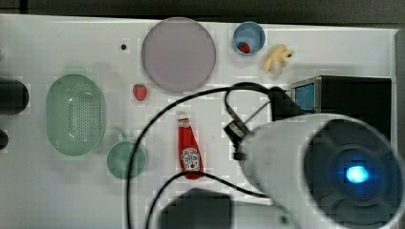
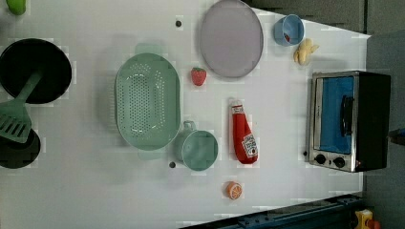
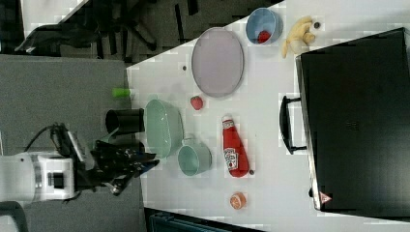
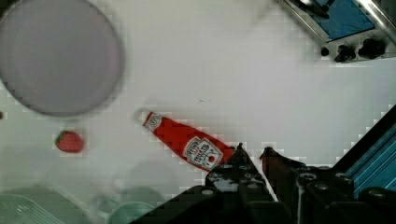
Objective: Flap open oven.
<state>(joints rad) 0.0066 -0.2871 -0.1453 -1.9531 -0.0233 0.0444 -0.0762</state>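
Hovering well short of the oven (image 2: 351, 119), the hand (image 4: 252, 154) shows fingers nearly together, gripping nothing; best hook the oven's bar handle (image 2: 346, 116) squarely, then pull outward.

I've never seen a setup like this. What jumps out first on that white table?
The red ketchup bottle lying flat mid-table catches the eye first, between the green cup and the toaster oven, whose blue glass door is shut, at the left view's right edge. A big green colander and a grey plate fill much of the rest.
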